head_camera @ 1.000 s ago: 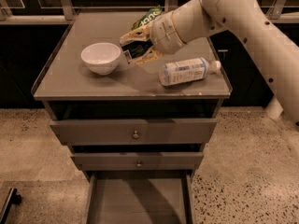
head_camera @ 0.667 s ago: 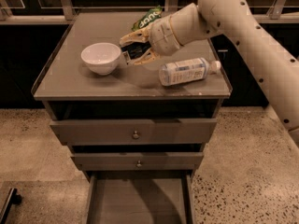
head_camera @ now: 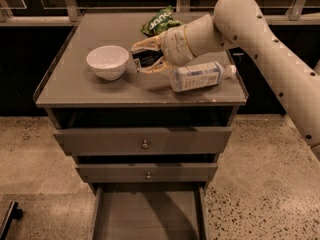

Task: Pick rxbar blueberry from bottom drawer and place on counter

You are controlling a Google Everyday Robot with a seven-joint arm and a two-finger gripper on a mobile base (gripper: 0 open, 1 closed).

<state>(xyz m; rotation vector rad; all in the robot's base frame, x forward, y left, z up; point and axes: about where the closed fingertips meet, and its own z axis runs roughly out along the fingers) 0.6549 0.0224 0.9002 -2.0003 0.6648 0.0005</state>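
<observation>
Your gripper (head_camera: 138,59) is low over the counter (head_camera: 75,91), between the white bowl (head_camera: 107,61) and the bottle (head_camera: 200,75). Its jaws are releasing the rxbar blueberry (head_camera: 149,59). If you release carelessly, the bar may land against the bowl.

It looks like a break-room kitchenette used for robot trials: speckled terrazzo floor (head_camera: 260,174), a grey drawer cabinet (head_camera: 145,144) whose surface (head_camera: 75,84) carries a bowl (head_camera: 107,61), snack bag (head_camera: 159,21) and bottle (head_camera: 200,76), with the gripper (head_camera: 145,56) low over it.
</observation>
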